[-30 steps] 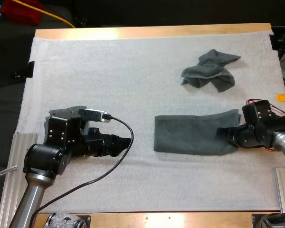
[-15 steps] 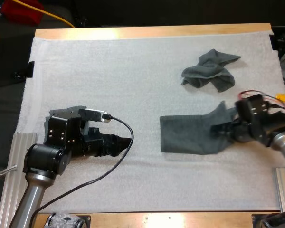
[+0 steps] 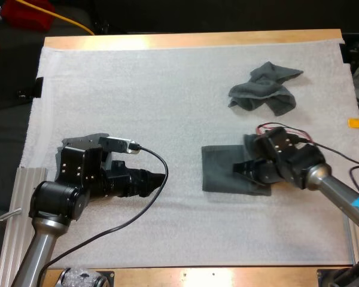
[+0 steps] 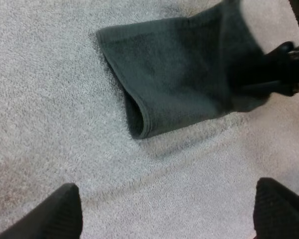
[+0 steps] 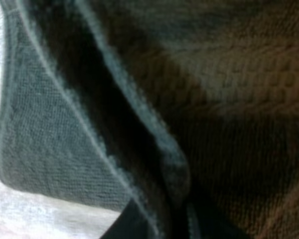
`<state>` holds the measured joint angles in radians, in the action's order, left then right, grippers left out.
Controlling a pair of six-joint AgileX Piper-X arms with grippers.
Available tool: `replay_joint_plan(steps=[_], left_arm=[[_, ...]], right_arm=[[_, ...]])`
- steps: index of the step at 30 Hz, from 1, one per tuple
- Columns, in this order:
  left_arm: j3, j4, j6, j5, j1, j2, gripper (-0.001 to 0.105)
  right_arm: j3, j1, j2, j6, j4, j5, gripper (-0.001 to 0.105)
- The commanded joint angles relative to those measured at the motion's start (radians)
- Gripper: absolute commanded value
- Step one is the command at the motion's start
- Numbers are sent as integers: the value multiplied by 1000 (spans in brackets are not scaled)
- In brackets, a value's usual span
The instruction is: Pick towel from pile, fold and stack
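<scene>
High view, nearest to me: my left gripper (image 3: 160, 178) sits high over the white mat (image 3: 137, 95), pointing toward the middle and well apart from any cloth. In the left wrist view its fingers (image 4: 60, 211) stand wide apart with bare mat between them and nothing in their grasp. A little farther off, to the right, lies the flat towel (image 3: 218, 171), dark grey-green. Its left part is spread on the mat and its right end is lifted and doubled back over itself. My right gripper (image 3: 241, 168) is on top of that doubled part, pinched closed on the towel's edge. The left wrist view shows cloth draped up to my right gripper's black fingers, and the right wrist view has hemmed layers pressed close. The towel's left end is open, one layer on the other. Farther still, toward the mat's far right, the crumpled towel (image 3: 263, 89) lies in a heap, apart from the flat one. Beyond it runs the wooden table (image 3: 191, 39) edge.
</scene>
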<state>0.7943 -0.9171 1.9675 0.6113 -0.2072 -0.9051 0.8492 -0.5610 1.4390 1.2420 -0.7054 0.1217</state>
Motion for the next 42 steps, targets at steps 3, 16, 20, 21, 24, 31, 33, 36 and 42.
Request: replay_joint_plan(steps=[3, 16, 20, 21, 24, 31, 33, 36, 42], left_arm=[[4, 1, 9, 7, 2, 3, 69], [4, 1, 9, 7, 2, 3, 69], [4, 1, 9, 7, 2, 3, 69], [4, 1, 9, 7, 2, 3, 69], [4, 1, 9, 7, 2, 3, 69], [4, 1, 9, 7, 2, 3, 69], [4, 1, 9, 7, 2, 3, 69], [4, 1, 9, 7, 2, 3, 69], [4, 1, 9, 7, 2, 3, 69]], right_arm=[[7, -6, 38, -54, 43, 51, 1], [7, -48, 154, -147, 168, 103, 1], [7, -48, 172, -167, 192, 116, 3], [7, -48, 174, -167, 196, 123, 5], [7, -48, 174, -167, 227, 159, 17], [7, -51, 147, -164, 311, 273, 65], [7, -50, 132, -164, 311, 260, 65], [7, -57, 123, -166, 311, 280, 65], [7, -105, 127, -167, 324, 278, 65]])
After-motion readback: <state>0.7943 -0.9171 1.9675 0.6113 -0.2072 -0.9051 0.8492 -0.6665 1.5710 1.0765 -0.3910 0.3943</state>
